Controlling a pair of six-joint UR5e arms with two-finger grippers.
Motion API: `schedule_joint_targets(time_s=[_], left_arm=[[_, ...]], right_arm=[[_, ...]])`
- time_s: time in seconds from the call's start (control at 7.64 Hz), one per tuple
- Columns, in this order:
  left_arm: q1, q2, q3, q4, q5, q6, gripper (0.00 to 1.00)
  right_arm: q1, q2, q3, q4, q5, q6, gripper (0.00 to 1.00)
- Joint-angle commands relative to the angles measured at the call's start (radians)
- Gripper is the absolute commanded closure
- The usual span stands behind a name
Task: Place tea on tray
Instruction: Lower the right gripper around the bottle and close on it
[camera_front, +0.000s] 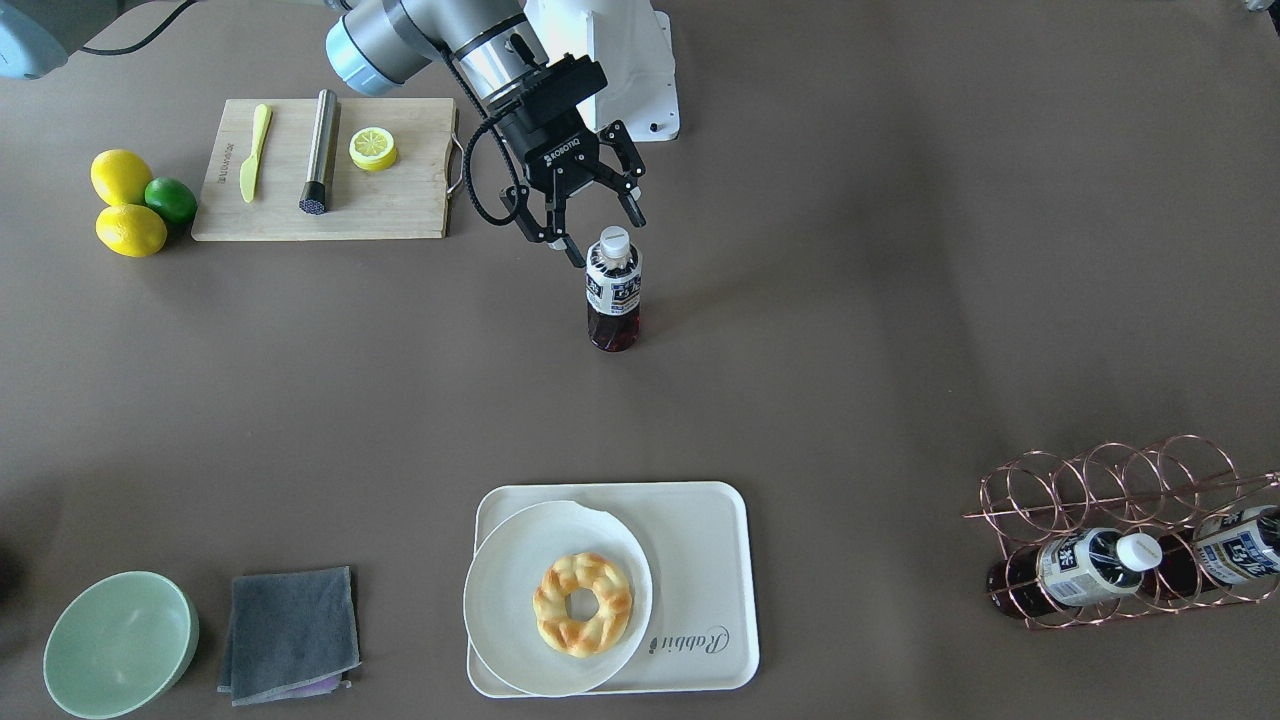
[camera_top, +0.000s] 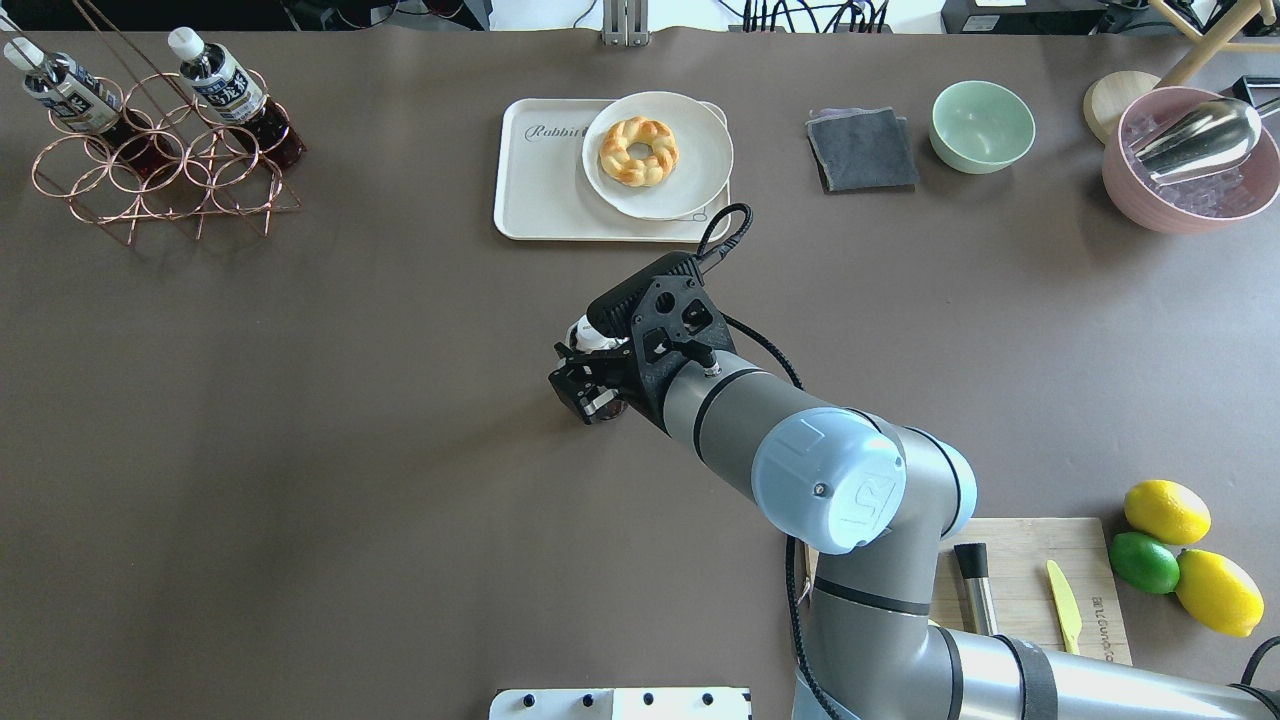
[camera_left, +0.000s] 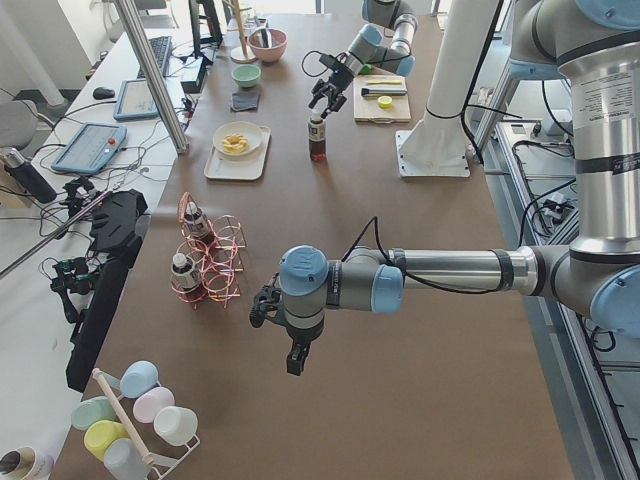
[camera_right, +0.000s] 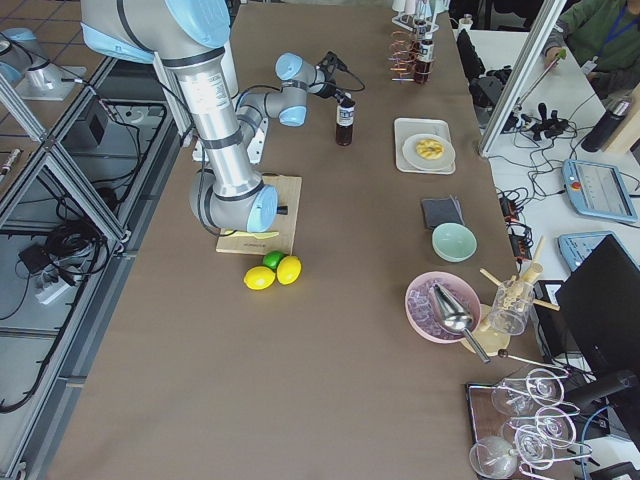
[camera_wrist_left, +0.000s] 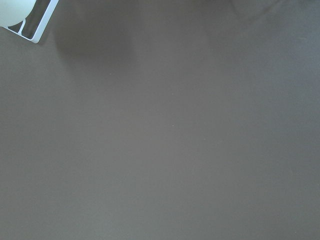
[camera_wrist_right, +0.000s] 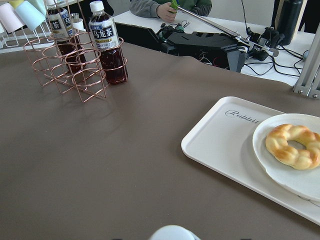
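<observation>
The tea (camera_front: 613, 300), a small bottle of dark red-brown liquid with a white cap, stands upright at mid-table, well short of the tray. It also shows in the exterior left view (camera_left: 318, 138). My right gripper (camera_front: 608, 237) is open at the bottle's top, with a finger to either side of the cap and no grip on it. The cap (camera_wrist_right: 172, 232) shows at the bottom edge of the right wrist view. The cream-white tray (camera_front: 700, 540) lies at the far side. My left gripper (camera_left: 297, 362) hangs over bare table; I cannot tell whether it is open or shut.
A round white plate (camera_front: 557, 597) with a braided doughnut covers half the tray. A copper wire rack (camera_front: 1120, 540) holds two more bottles. Also present are a cutting board (camera_front: 325, 170), lemons and a lime (camera_front: 169, 198), a green bowl (camera_front: 120, 645) and a grey cloth (camera_front: 290, 635).
</observation>
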Motion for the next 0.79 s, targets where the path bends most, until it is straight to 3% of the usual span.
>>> schedule_joint_targets(time_s=[0.0, 0.26, 0.52, 0.65], left_arm=[[0.0, 0.0, 0.0, -0.003, 0.0, 0.0, 0.02], [0.0, 0.0, 0.0, -0.003, 0.0, 0.0, 0.02], [0.0, 0.0, 0.0, -0.003, 0.0, 0.0, 0.02], [0.0, 0.0, 0.0, -0.003, 0.0, 0.0, 0.02]], right_arm=[[0.001, 0.0, 0.001, 0.002, 0.0, 0.002, 0.18], [0.001, 0.002, 0.002, 0.002, 0.0, 0.004, 0.19], [-0.001, 0.006, -0.002, 0.0, 0.0, 0.004, 0.41], [-0.001, 0.008, -0.005, 0.0, 0.0, 0.004, 0.44]])
